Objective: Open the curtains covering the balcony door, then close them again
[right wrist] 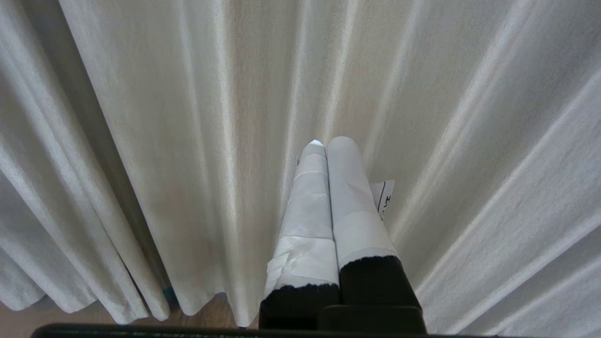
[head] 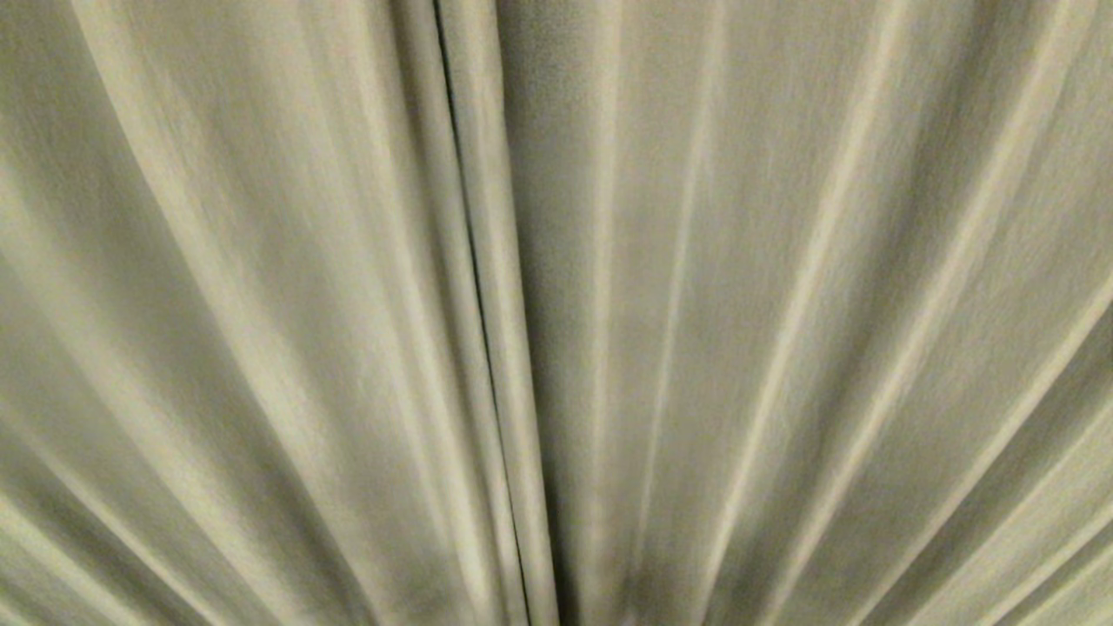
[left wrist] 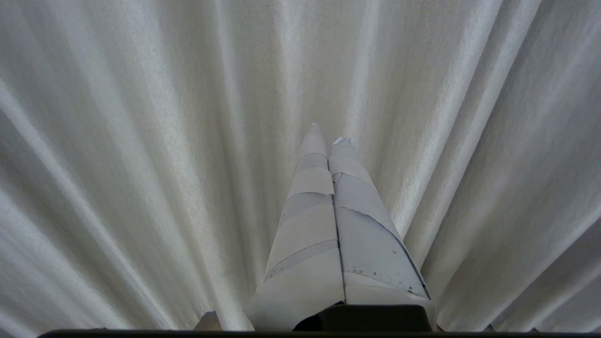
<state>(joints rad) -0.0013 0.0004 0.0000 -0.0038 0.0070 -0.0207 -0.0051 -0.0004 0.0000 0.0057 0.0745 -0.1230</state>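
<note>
The cream curtains (head: 783, 304) fill the whole head view. They hang shut, in long folds, right in front of the robot. A thin dark line (head: 474, 287) runs down where 2 panels meet, a little to the left of the middle. The balcony door is hidden behind the cloth, so it cannot be seen at all.

The left gripper (left wrist: 327, 136) points at the cloth. Its 2 taped fingers (left wrist: 310, 206) are pressed together and hold nothing. The tips are near a fold, but it is not clear if they touch it. The right gripper (right wrist: 331, 143) is the same: fingers (right wrist: 350, 188) pressed together, empty, and pointing at the cloth. In the right wrist view the bottom edge of the curtain (right wrist: 155, 300) hangs just over a bit of brown floor (right wrist: 28, 324).

The task looks like it is only starting, because nothing is opened yet. The first step is likely to part the 2 panels.

To do it well, the robot should aim for the dark line, since that is the edge of a panel. It should spread its fingers first, then pinch that edge, not a fold in the middle. A fold would slip or just bunch up. The cloth looks thick and heavy, so a slow pull to the side is best. A fast tug could make the cloth slide out.
</note>
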